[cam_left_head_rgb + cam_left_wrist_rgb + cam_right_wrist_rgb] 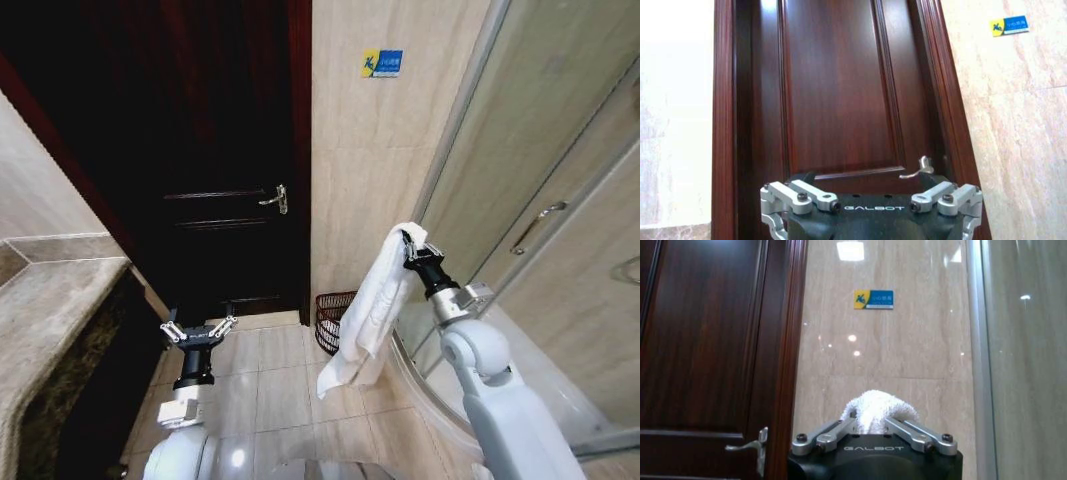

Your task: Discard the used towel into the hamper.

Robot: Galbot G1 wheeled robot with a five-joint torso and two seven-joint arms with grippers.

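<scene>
while right hand (409, 243) pinches towel (370, 310), hamper (333, 320) below

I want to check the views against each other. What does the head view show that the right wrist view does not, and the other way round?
Only the head view has the hamper on the floor by the wall, the towel's full hanging length, the open left gripper held low before the door, and the stone counter. Only the right wrist view gives the close look at the right gripper's fingers pinching the towel's top fold. Both share the towel, door, door handle, blue sign and shower glass.
</scene>
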